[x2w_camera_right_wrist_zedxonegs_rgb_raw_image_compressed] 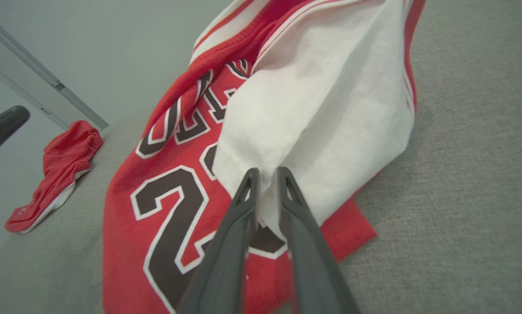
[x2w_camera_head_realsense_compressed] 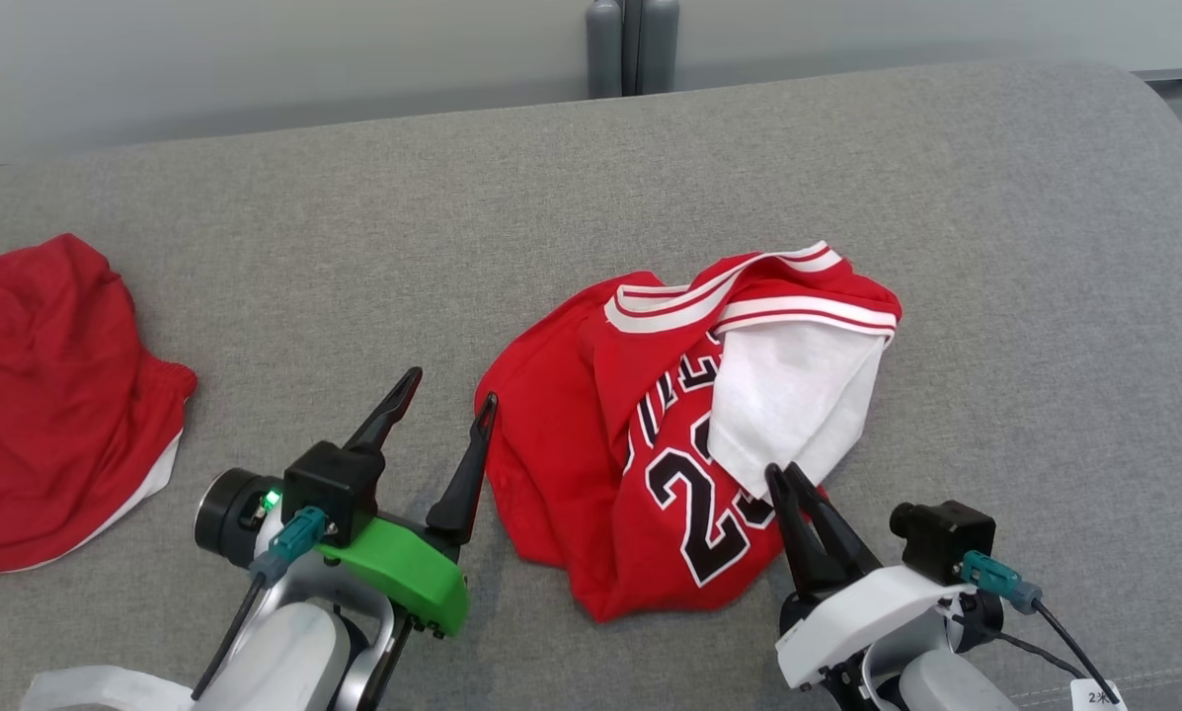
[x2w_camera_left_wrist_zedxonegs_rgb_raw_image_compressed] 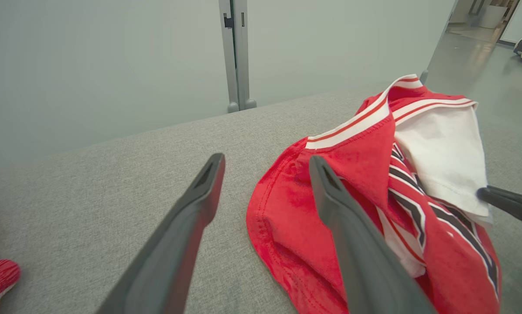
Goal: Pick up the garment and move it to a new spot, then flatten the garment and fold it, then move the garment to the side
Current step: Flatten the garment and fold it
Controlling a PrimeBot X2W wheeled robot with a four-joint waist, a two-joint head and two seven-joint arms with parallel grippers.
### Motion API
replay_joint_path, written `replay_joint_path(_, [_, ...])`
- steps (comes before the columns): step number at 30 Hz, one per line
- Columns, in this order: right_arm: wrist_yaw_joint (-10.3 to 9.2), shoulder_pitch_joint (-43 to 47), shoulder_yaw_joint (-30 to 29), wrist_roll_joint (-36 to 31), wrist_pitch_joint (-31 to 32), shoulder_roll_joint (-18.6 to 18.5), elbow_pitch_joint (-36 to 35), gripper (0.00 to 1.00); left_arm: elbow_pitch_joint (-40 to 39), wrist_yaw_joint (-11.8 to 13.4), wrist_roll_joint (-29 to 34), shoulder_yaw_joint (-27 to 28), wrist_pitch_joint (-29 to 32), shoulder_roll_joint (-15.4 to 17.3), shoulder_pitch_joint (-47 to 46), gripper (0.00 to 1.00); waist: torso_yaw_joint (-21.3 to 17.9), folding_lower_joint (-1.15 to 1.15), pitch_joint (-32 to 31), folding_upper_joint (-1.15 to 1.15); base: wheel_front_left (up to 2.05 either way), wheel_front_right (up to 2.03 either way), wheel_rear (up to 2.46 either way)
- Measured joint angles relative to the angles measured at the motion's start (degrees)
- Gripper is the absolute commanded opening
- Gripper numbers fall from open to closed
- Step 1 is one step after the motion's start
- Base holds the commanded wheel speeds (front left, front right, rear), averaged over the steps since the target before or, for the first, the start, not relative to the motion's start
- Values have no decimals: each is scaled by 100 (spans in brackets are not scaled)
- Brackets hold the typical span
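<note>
Red basketball jersey (x2w_camera_head_realsense_compressed: 650, 464), with black numerals edged in white and striped white trim, lies crumpled in a heap on a grey woven cushion (x2w_camera_head_realsense_compressed: 591, 197). Part of it is turned over so its white lining faces up.

The right pincer (x2w_camera_head_realsense_compressed: 783, 476) sits at the near edge of the heap. Its two dark fingers are drawn to a narrow slit with the lower corner of the white lining caught between them. It appears to be clamping the cloth, though how firm the pinch is cannot be judged. The rest of the jersey spreads ahead of that pincer and to its left.

The left pincer (x2w_camera_head_realsense_compressed: 452, 387) is spread wide and grasps nothing. The jersey's rounded red hem lies just beside its right finger, with bare cushion between its fingers. Well off to that pincer's left rests a second red garment (x2w_camera_head_realsense_compressed: 47, 395), also rumpled.

Judging by this, the task is at its very start: the jersey is gripped at most by one corner and not yet lifted. Moving it, flattening, folding and setting it aside all remain.
</note>
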Motion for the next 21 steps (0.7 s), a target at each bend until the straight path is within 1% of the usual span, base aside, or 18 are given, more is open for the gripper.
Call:
replay_joint_path(1, [-1,0,-13,0,0,-1,7,28,-1,0,0,0,0,0,2,100,3,0,-2,0,0,0,0])
replay_joint_path(2, [-1,-1,-23,0,0,-1,16,28,-2,0,0,0,1,0,4,100,8,0,-3,0,0,0,0])
replay_joint_path(4, [-1,-2,-36,1,0,-1,30,24,-4,0,0,0,16,0,10,100,17,0,-4,0,0,0,0])
replay_joint_path(7, [-1,-7,-63,40,0,-1,62,4,-5,1,-2,2,16,0,12,100,32,0,-8,0,0,0,0])
replay_joint_path(8, [-1,-9,-65,44,0,-1,69,0,-5,4,-4,5,16,0,13,100,38,0,-10,0,0,0,0])
replay_joint_path(15, [9,-171,-115,227,0,-1,-5,0,-4,24,-5,31,16,1,30,100,71,0,-33,0,0,0,0])
replay_joint_path(18, [36,-285,-215,260,1,-3,-232,0,-7,43,-5,44,16,2,105,100,78,0,-47,0,0,0,0])
replay_joint_path(21, [130,-511,-286,283,0,-8,-591,0,-5,46,-9,76,15,11,160,100,79,0,-63,0,0,0,0])
